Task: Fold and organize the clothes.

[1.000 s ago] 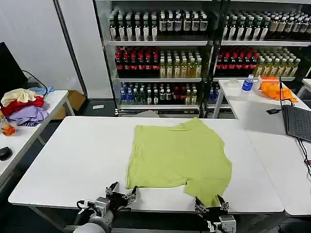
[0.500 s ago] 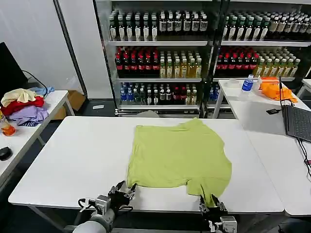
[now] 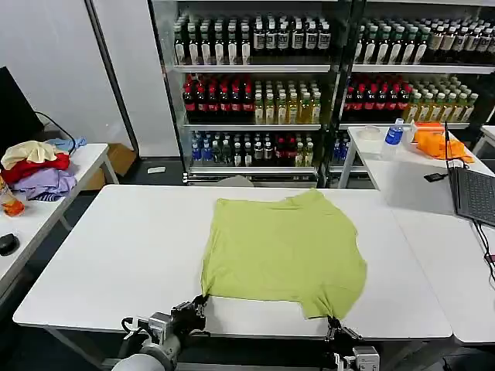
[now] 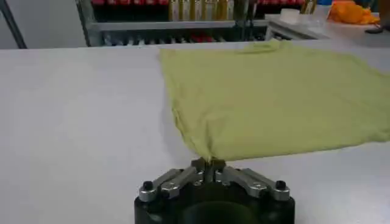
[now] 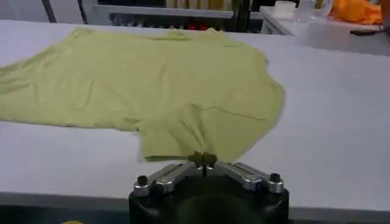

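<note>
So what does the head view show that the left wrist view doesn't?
Head view alone: the right gripper shut on the T-shirt's near right corner, the pile of clothes on the side table, and a laptop. Left wrist view alone: the left gripper close up, pinching the shirt's near left corner. Both: shirt, white table, drink shelves.
</note>
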Available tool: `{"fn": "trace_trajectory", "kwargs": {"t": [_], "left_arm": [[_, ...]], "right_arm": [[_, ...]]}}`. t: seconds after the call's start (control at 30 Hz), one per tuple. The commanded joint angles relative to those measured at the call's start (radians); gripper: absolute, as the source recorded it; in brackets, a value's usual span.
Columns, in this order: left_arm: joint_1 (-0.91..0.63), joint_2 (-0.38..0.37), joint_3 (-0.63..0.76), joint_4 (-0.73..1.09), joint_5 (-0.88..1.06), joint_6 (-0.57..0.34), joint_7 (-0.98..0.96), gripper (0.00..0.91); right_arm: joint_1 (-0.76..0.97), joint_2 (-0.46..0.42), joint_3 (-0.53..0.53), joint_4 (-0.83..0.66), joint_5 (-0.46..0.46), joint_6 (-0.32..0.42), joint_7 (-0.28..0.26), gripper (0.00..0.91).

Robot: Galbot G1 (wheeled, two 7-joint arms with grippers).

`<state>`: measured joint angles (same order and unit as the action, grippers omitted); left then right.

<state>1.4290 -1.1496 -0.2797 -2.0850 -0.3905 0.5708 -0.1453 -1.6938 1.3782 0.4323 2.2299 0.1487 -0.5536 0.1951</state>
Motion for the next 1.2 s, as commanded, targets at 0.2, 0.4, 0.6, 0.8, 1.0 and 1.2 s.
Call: {"fn": "trace_trajectory", "kwargs": {"t": [0.2, 0.4, 0.6, 0.8, 1.0, 1.2], "left_arm": [[0.07, 0.033, -0.031, -0.153, -0.02, -0.004, 0.0, 0.121], [0.112, 0.048, -0.054, -0.22, -0.024, -0.004, -0.001, 0.121], [0.106, 0.08, -0.069, -0.248, -0.032, 0.0, 0.0, 0.121], [0.04, 0.106, -0.047, -0.194, -0.041, -0.003, -0.001, 0.121], [-0.066, 0.114, -0.011, -0.11, -0.055, -0.008, -0.005, 0.121], [-0.196, 0.113, 0.035, -0.028, -0.079, -0.003, -0.013, 0.131]], "right_arm": [[-0.054, -0.012, 0.038, 0.116, 0.01, -0.008, -0.003, 0.0], [-0.086, -0.037, 0.091, 0.202, 0.029, -0.009, -0.004, 0.0], [-0.046, -0.077, 0.16, 0.224, 0.082, -0.012, -0.007, 0.0], [0.053, -0.134, 0.164, 0.147, 0.112, -0.003, -0.01, 0.0], [0.183, -0.185, 0.134, 0.052, 0.141, -0.005, -0.006, 0.0], [0.308, -0.234, 0.1, -0.046, 0.167, -0.008, -0.004, 0.0]]}}
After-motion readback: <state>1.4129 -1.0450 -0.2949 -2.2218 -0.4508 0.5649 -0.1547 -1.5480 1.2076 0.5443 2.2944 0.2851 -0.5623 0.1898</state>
